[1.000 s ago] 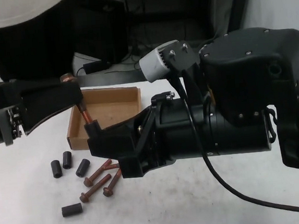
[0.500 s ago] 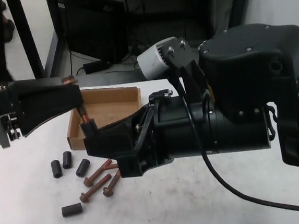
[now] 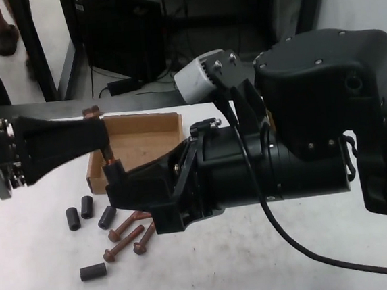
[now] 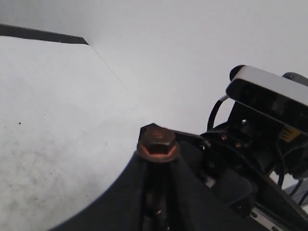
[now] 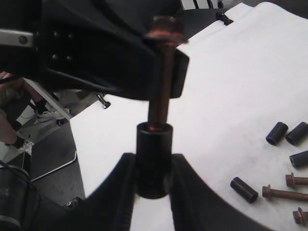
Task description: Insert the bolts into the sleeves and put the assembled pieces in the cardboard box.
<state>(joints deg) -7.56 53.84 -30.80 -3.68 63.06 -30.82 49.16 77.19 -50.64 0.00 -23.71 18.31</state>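
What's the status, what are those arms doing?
Left end effector shut on bolt, right end effector shut on sleeve. Bolt tip at sleeve mouth, near cardboard box. Nothing between them; loose bolts, loose sleeves on bench.

- You have five sleeves (image 3: 93, 271): four loose, plus one gripped sleeve (image 5: 154, 159).
- You can count five bolts (image 3: 124, 242): four loose, plus one gripped bolt (image 4: 158, 143).
- You have one cardboard box (image 3: 143, 117).
- You have the left gripper (image 4: 157, 167) and the right gripper (image 5: 154, 175), two in all.

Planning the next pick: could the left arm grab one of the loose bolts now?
Probably not: the left gripper is shut on a bolt whose tip meets the sleeve that the right gripper holds. The loose bolts lie uncovered, but its grip is taken.
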